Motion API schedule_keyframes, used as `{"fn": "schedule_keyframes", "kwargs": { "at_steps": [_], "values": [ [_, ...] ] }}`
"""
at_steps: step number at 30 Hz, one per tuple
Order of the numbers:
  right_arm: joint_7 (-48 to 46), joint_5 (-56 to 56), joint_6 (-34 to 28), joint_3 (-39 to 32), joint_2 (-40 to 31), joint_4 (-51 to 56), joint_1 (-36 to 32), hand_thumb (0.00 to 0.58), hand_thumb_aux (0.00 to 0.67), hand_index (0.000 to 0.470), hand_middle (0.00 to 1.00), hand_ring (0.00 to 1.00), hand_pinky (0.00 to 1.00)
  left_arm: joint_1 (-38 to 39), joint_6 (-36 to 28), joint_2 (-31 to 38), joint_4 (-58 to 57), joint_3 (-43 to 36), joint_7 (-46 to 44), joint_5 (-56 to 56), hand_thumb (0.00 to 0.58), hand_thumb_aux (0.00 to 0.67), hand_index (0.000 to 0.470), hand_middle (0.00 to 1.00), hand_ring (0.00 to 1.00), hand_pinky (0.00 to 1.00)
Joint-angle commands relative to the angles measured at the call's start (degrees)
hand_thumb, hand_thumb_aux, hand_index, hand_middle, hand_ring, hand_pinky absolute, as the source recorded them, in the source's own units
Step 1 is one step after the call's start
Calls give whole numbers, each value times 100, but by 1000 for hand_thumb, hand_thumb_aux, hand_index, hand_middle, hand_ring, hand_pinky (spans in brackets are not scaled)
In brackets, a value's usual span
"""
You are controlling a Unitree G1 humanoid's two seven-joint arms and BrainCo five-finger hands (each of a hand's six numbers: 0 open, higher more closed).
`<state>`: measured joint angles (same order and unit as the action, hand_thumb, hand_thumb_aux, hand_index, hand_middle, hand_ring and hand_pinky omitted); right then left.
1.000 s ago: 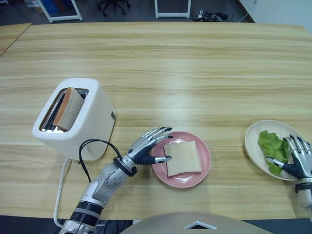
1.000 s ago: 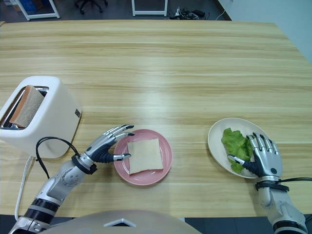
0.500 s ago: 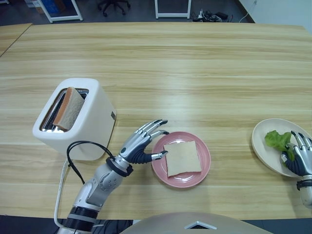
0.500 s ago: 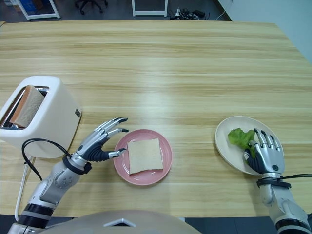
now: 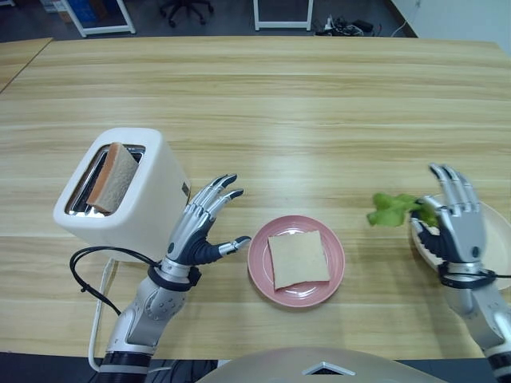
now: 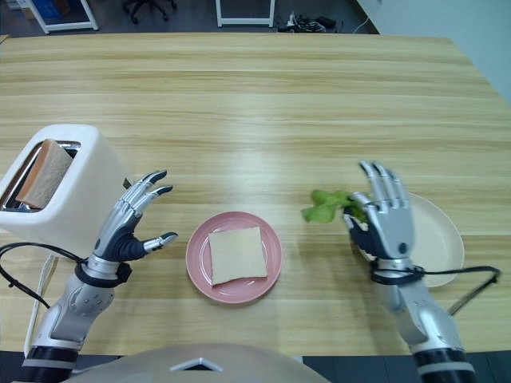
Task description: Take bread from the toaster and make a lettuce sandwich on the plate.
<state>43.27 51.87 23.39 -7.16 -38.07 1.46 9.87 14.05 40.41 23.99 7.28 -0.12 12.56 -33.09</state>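
Green lettuce [image 6: 326,206], pinched in the right hand [image 6: 385,222], hangs between the cream plate [image 6: 444,239] at right and the pink plate [image 6: 196,260], where 1 bread slice [image 6: 235,254] lies. Step in hand: carrying lettuce to the bread; next, lay it flat on that slice. The left hand [image 6: 128,227], fingers spread and empty, stands beside the toaster [image 6: 76,203]. Versus 1.0 s earlier: lettuce is off the cream plate; the left hand is withdrawn from the pink plate's rim.

A broad light-wood surface [image 5: 303,120] runs to a dark floor [image 5: 223,20] at the far edge, where a white table frame [image 5: 283,25], a chair base [image 5: 185,9] and tangled cables [image 5: 343,25] stand, with a pale wall [image 5: 471,20] far right
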Motion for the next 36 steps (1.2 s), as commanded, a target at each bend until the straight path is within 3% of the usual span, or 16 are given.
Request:
{"fn": "schedule_keyframes", "kwargs": {
  "at_steps": [1,4,9,20,31,32,33,34,35,36],
  "values": [
    [-37,570,575,-1103,633,606,-988,580,670,470,0,0,0,4,11,-100,-21,88,136,-76,268,179,125,0,0,0],
    [33,940,869,-1769,1022,1096,-1566,580,670,470,0,0,0,-59,8,-166,-151,76,245,-165,278,187,131,0,0,0],
    [241,1218,1021,-2257,1260,1525,-1963,580,670,470,0,0,0,-134,11,-228,-367,-12,344,-269,285,192,135,0,0,0],
    [185,1365,1088,-2471,551,1239,-1435,580,670,470,0,0,0,-240,4,-214,-553,4,415,-323,288,194,136,0,0,0],
    [-327,1448,881,-2476,233,1098,-1344,580,670,470,0,0,0,-143,-127,-134,-287,354,489,-360,168,105,74,0,0,0],
    [-400,1486,871,-2513,210,1084,-1346,554,528,370,0,0,0,-146,-128,-136,-292,346,488,-366,156,97,68,0,0,0],
    [-471,1514,865,-2543,191,1075,-1349,493,410,288,0,0,0,-149,-128,-133,-294,337,484,-369,148,92,65,0,0,0],
    [-523,1537,859,-2568,175,1068,-1355,436,336,236,0,0,0,-151,-128,-130,-294,330,481,-371,152,95,66,0,0,0],
    [-572,1569,844,-2582,146,1042,-1349,83,50,35,0,0,0,-170,-126,-127,-301,311,471,-377,156,97,68,0,0,0],
    [-619,1589,832,-2594,123,1012,-1347,0,0,0,0,0,0,-179,-127,-122,-299,301,462,-381,152,95,66,0,0,0]
  ]
}}
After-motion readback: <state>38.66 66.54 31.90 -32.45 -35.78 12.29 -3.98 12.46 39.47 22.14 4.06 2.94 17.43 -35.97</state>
